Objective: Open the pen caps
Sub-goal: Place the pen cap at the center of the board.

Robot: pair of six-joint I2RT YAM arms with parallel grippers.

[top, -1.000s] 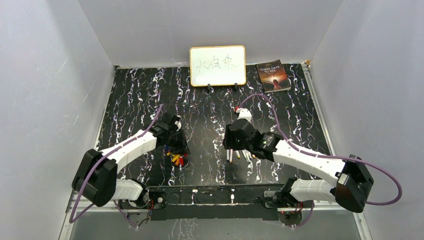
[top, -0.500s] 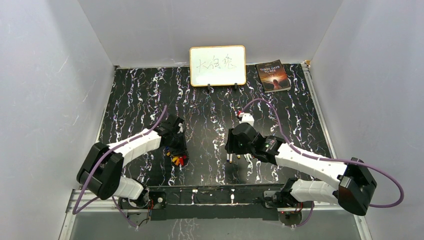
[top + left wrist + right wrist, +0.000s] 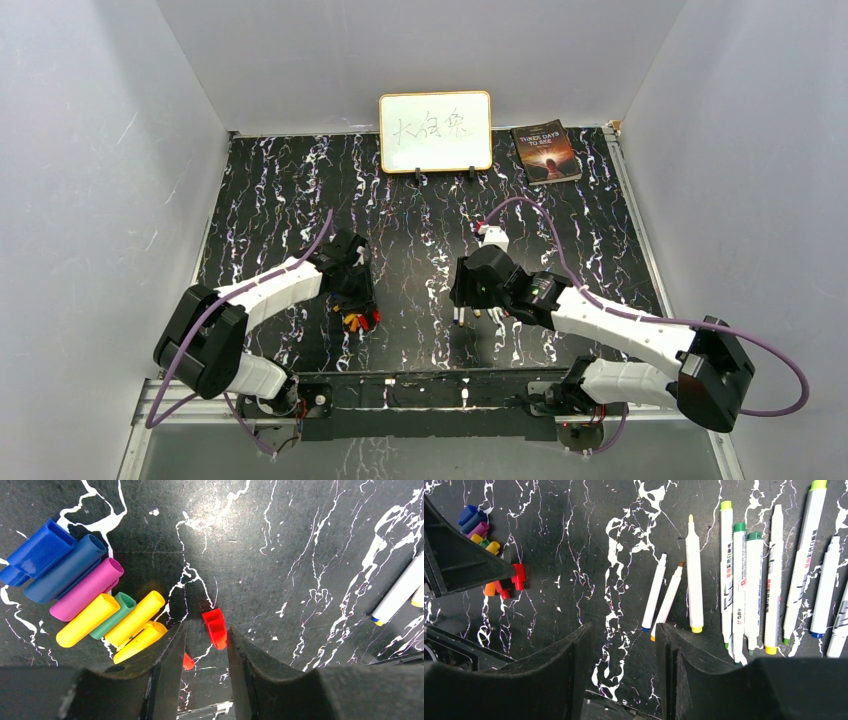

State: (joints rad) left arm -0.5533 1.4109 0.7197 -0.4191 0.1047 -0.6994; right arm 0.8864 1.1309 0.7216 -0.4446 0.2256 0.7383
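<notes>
In the left wrist view, a red pen cap [image 3: 215, 627] lies on the black table between the jaws of my open left gripper [image 3: 205, 632], beside the right finger. A second red bit [image 3: 188, 661] lies by the left finger. Blue, magenta, green and yellow pen caps [image 3: 85, 595] lie in a heap to the left. In the top view the left gripper [image 3: 356, 292] hovers over this heap [image 3: 357, 320]. My right gripper [image 3: 624, 630] is open and empty above the table. Several white pens [image 3: 734, 575] lie side by side just beyond it and to its right.
A whiteboard [image 3: 435, 131] stands at the back of the table with a book [image 3: 546, 152] to its right. Grey walls close the left and right sides. One white pen [image 3: 400, 590] lies at the right edge of the left wrist view.
Both arms shifted slightly a second ago, the right gripper a little toward the near edge. Over the last half second, the left gripper has opened a little.
</notes>
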